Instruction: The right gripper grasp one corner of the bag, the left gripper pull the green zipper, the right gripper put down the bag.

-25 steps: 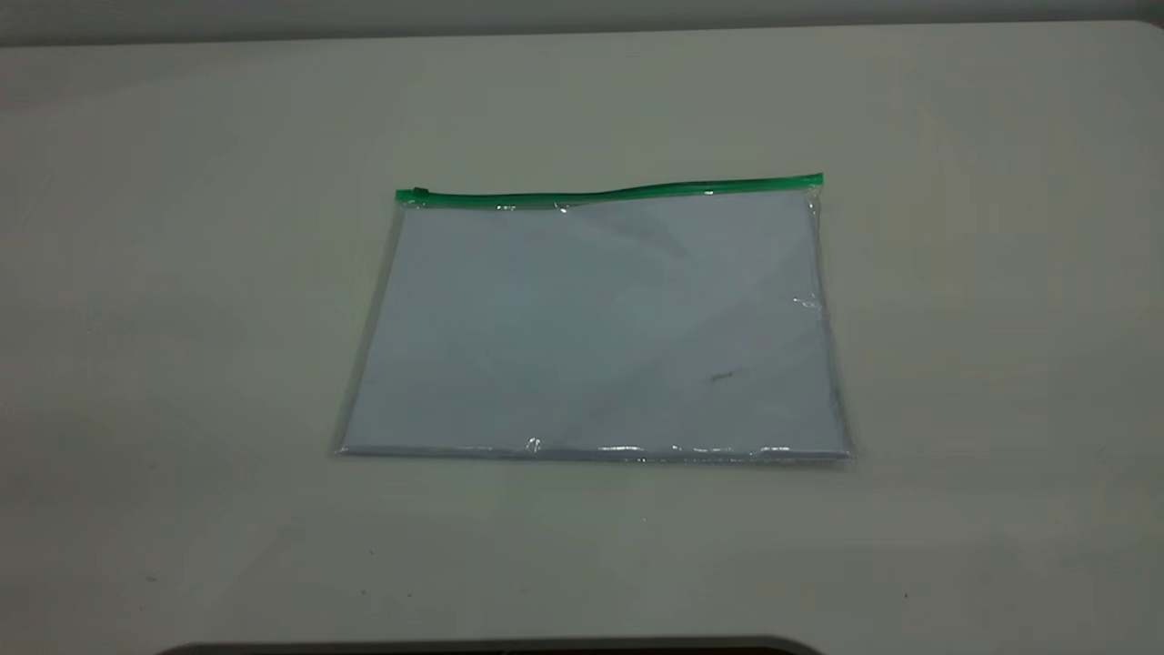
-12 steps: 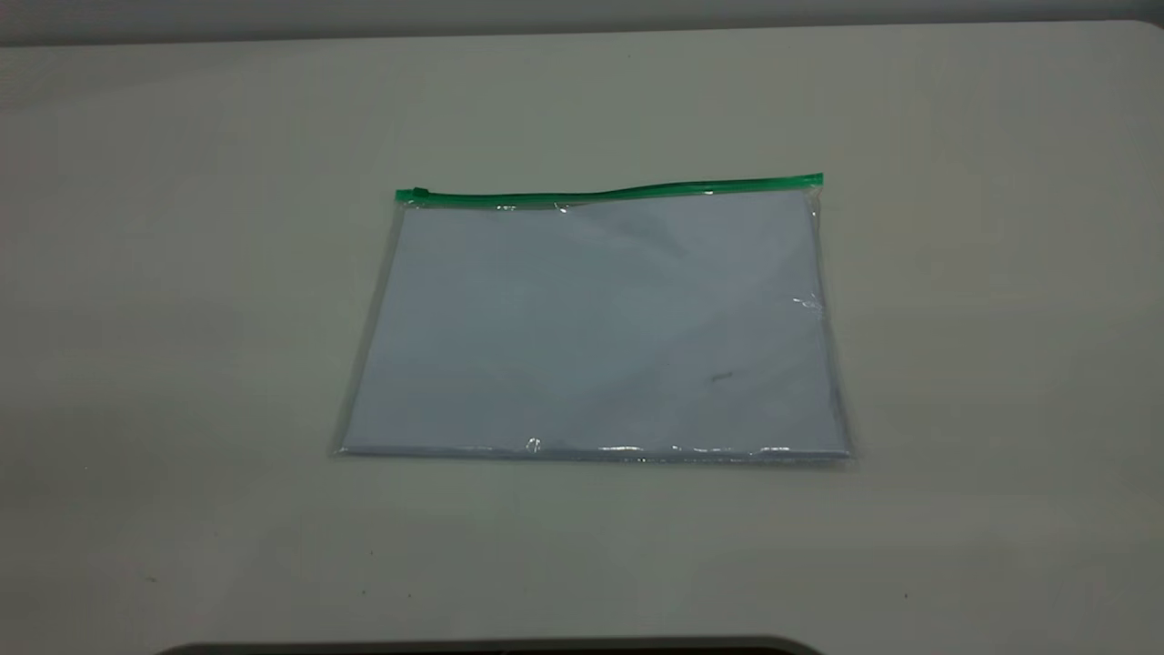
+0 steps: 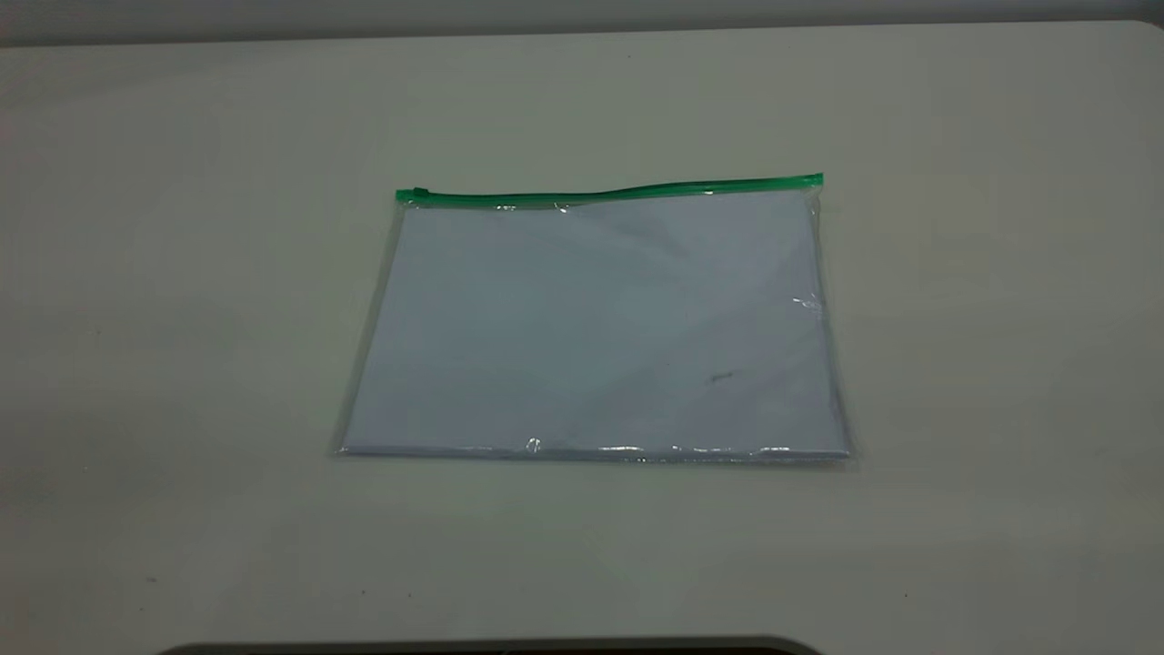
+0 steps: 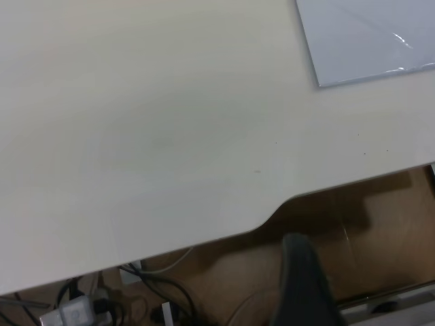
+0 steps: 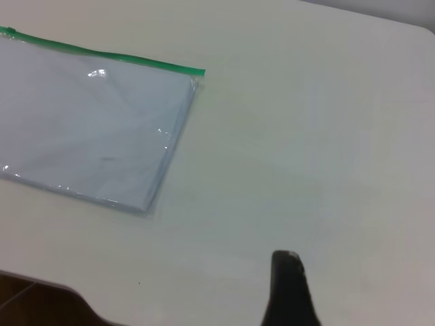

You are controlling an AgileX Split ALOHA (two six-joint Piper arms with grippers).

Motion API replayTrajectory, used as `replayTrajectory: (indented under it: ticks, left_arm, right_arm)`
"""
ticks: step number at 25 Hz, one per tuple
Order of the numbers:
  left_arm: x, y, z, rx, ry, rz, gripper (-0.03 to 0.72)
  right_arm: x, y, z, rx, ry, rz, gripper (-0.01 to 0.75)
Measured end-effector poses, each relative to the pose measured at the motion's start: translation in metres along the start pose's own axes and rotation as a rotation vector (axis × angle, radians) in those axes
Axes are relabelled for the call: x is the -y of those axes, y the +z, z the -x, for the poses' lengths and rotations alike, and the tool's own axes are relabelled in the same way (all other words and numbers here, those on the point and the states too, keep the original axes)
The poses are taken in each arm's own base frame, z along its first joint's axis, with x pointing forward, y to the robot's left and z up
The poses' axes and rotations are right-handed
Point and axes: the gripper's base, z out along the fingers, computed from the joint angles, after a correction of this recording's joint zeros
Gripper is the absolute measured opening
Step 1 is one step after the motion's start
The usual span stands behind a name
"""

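The bag [image 3: 596, 327] lies flat in the middle of the table, a clear pouch with pale grey-blue sheets inside. The green zipper [image 3: 609, 192] runs along its far long edge, with the slider tab [image 3: 420, 192] at the left end. Neither gripper shows in the exterior view. The left gripper [image 4: 302, 285] appears as one black wedge beyond the table's front edge, well away from the bag's near left corner [image 4: 367, 37]. The right gripper [image 5: 289, 292] appears as one black wedge with a black tip, above bare table to the right of the bag [image 5: 88, 129] and its zipper [image 5: 102, 54].
The pale table [image 3: 982, 273] surrounds the bag on all sides. Its front edge has a curved cut-out [image 4: 272, 217]. Below that edge the left wrist view shows a brown floor with cables and a power strip [image 4: 75, 312].
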Motion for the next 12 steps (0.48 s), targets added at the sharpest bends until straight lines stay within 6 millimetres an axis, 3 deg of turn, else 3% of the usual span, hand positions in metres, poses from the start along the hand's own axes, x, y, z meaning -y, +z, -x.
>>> replayTrajectory:
  ticks: [12]
  left_arm:
    - [0.002,-0.010,-0.012,0.120,-0.045,0.077,0.536]
  right_arm:
    - [0.000,0.000,0.000,0.001,0.000,0.000,0.562]
